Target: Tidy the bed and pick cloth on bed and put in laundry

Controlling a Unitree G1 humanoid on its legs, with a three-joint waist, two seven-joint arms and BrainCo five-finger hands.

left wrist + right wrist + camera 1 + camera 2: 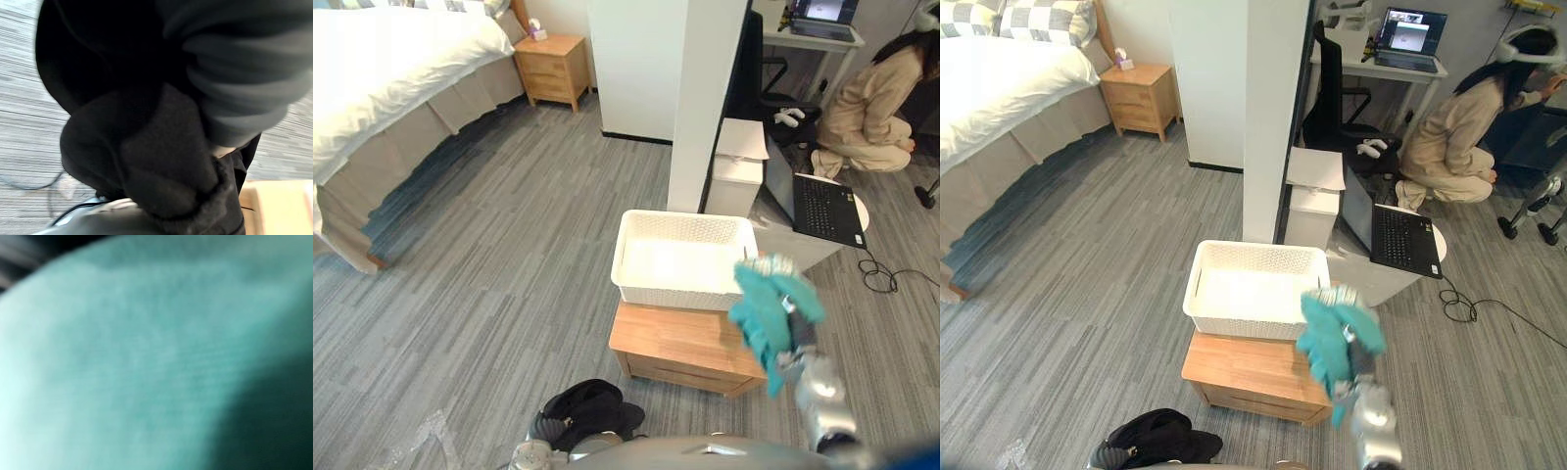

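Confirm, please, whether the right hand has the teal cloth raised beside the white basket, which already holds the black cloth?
Not quite: the left eye view shows the white basket empty. The black cloth is low at the left hand, apart from the basket. The right hand does have the teal cloth raised beside it.

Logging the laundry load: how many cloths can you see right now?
2. A teal cloth hangs from the right hand by the white basket; a black cloth is bunched against the left hand, low in front. More could be hidden on the bed.
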